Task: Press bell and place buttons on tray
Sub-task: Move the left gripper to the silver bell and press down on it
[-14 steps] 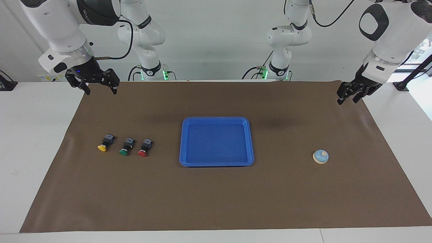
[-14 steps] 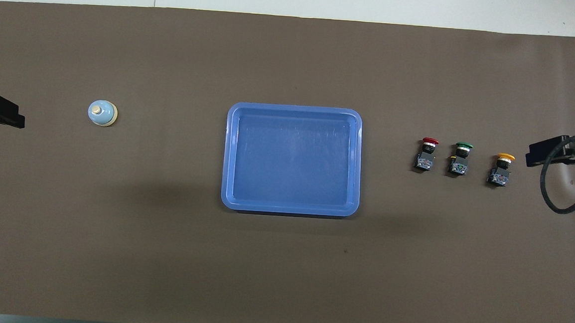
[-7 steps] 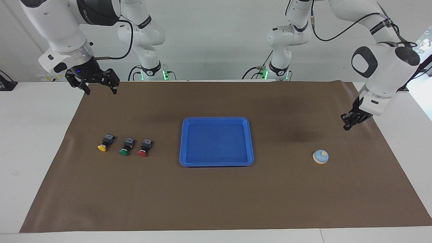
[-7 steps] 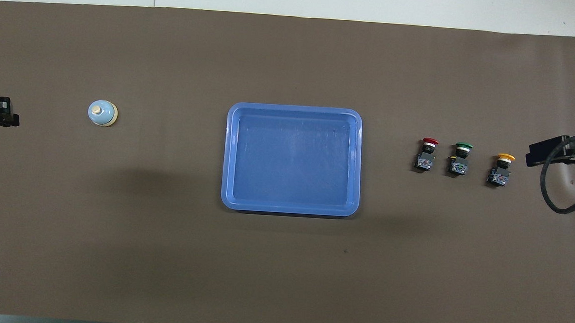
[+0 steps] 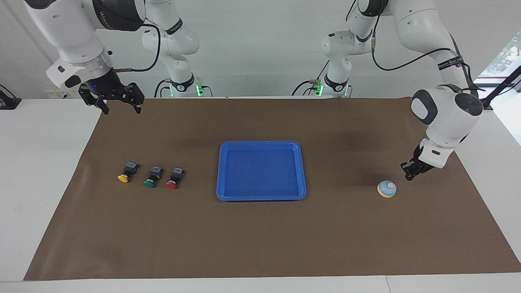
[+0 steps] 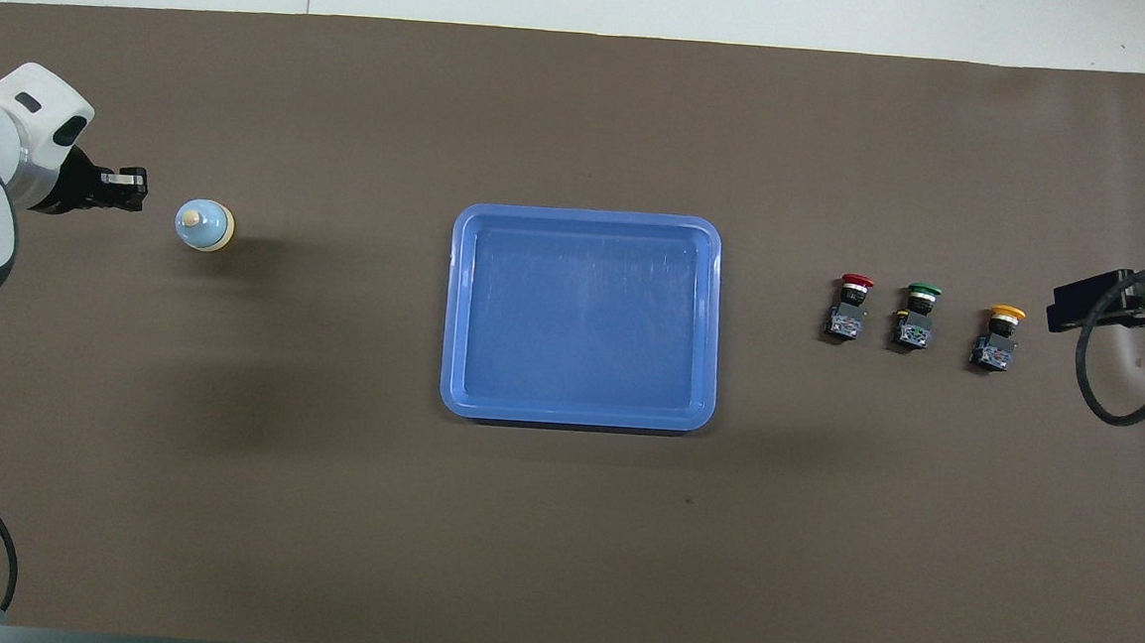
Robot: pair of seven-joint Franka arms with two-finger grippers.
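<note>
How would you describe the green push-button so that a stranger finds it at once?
Start at the shallow blue plastic tray mid-table and look toward the right arm's end, where three black-bodied push-buttons lie in a row. The green-capped button is the middle one, between the red-capped and yellow-capped ones.

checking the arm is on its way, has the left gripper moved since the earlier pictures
Yes. The left gripper, shut, has come down from over the mat's edge at the left arm's end to just beside the bell, toward the left arm's end of the table. It is not touching it yet.

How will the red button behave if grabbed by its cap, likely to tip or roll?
The red button lies on its side on the mat, so it cannot tip further. Its round mushroom cap may let it pivot or roll slightly; the boxy black body probably checks that. It looks rigid and light.
</note>
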